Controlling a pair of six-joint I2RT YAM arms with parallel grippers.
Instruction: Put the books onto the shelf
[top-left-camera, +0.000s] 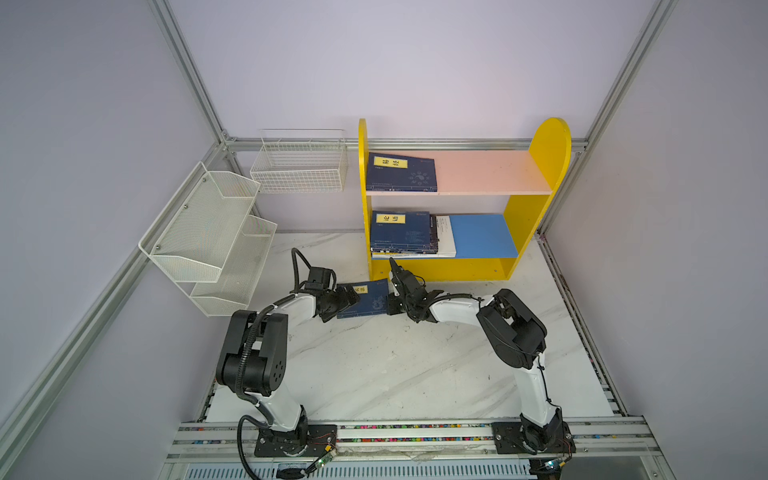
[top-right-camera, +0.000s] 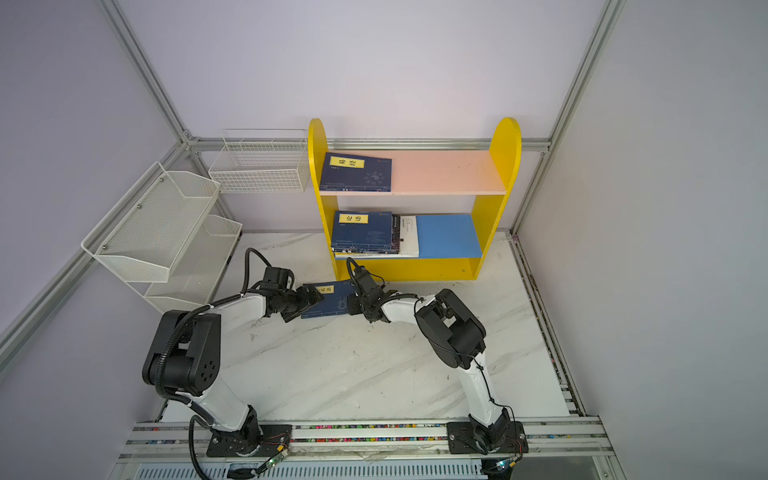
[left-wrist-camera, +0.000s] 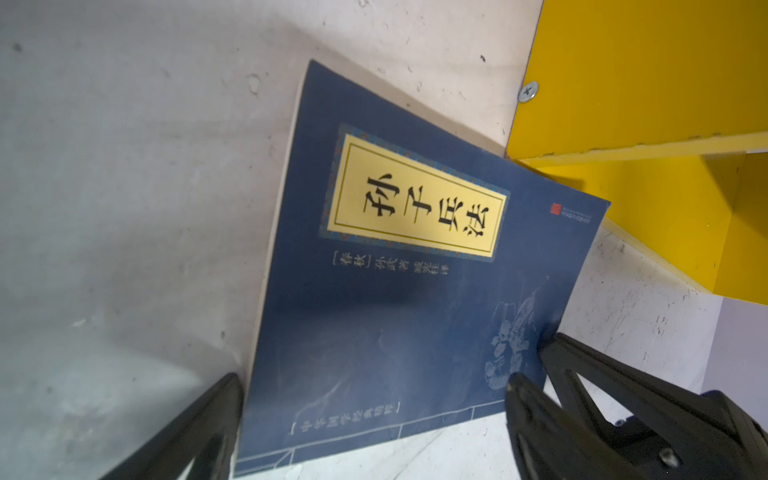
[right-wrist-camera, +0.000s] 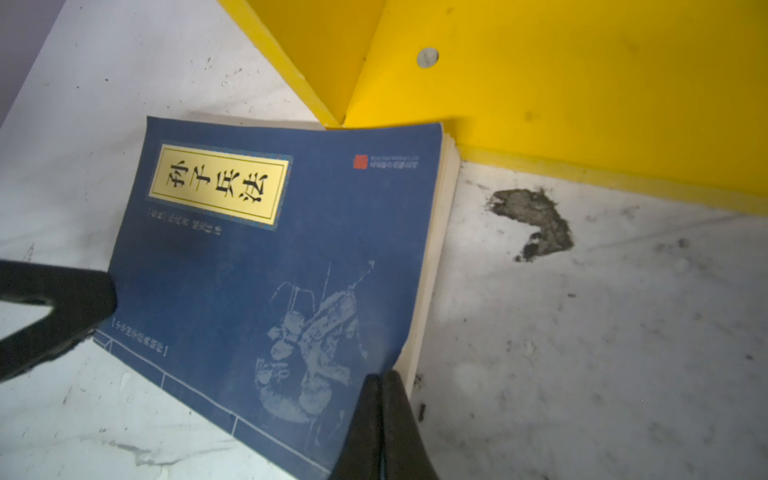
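At the far left stand a white mesh tiered rack (top-left-camera: 208, 224) and a white wire basket (top-left-camera: 299, 166); no book is seen in either. Next, on the white marbled bench (top-left-camera: 395, 365), the left gripper (left-wrist-camera: 374, 380) is placed at the left end of a thin navy paperback with a yellow title label (top-left-camera: 368, 301). Its jaws are spread wide and nothing is clamped. The paperback lies cover up, with one corner at the shelf's foot. At its right end the right gripper (right-wrist-camera: 380, 388) is set with its jaws pressed together (whether the cover is pinched between them cannot be told). Further right, the yellow wooden two-tier shelf (top-left-camera: 548, 153) is already loaded. One navy book (top-left-camera: 401, 172) is laid on the pink upper board (top-left-camera: 490, 170). A stack (top-left-camera: 401, 232), topped by another navy book and with a white one near the bottom, is laid on the blue lower board (top-left-camera: 482, 237). The task is judged nearly finished: only the bench paperback is left to be shelved.
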